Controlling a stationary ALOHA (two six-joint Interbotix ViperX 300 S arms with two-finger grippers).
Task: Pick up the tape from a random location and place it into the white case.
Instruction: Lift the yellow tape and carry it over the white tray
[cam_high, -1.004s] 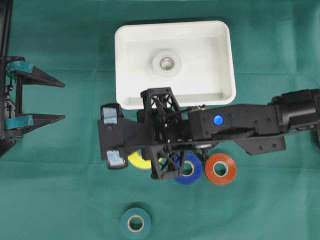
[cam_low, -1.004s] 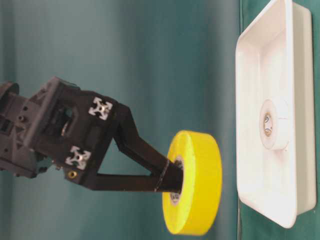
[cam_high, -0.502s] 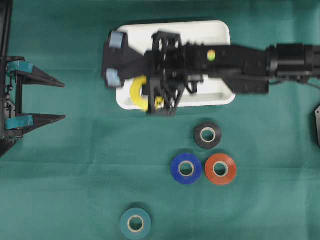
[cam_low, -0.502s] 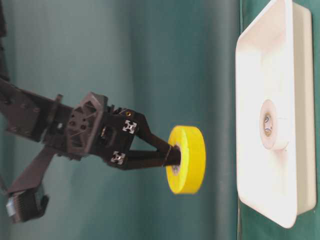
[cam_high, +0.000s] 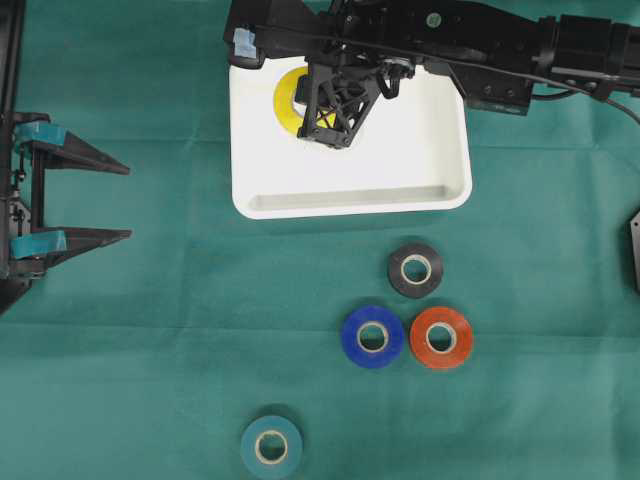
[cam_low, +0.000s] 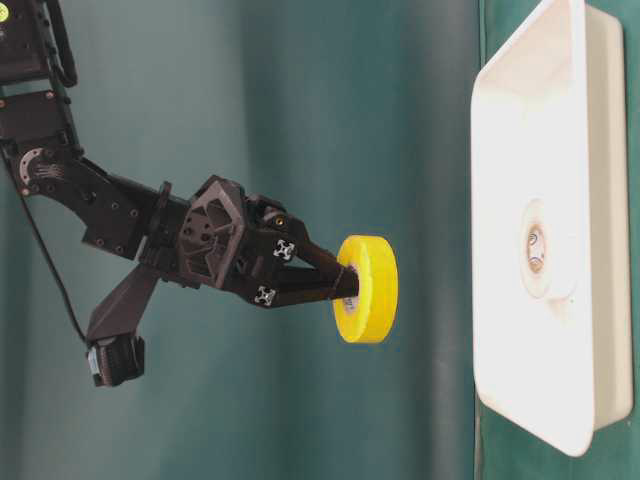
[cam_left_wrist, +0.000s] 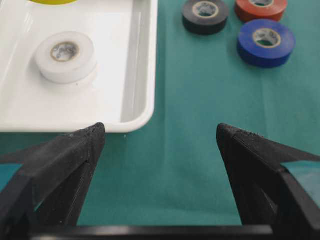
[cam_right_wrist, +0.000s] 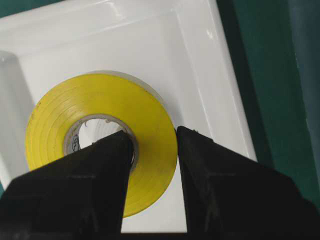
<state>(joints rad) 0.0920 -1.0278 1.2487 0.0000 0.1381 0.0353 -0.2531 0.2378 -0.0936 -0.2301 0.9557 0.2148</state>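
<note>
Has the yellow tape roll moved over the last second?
Yes. In the overhead view the yellow tape roll went from below the white case to over its upper left part.

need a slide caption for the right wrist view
Right end effector grips the wall of a yellow tape roll, one finger through its core, above the shallow white plastic case.

Nothing readable is showing anywhere. Small dark print is sitting inside the core of the yellow tape (cam_right_wrist: 100, 130), but it is coming out too blurred to make out.
</note>
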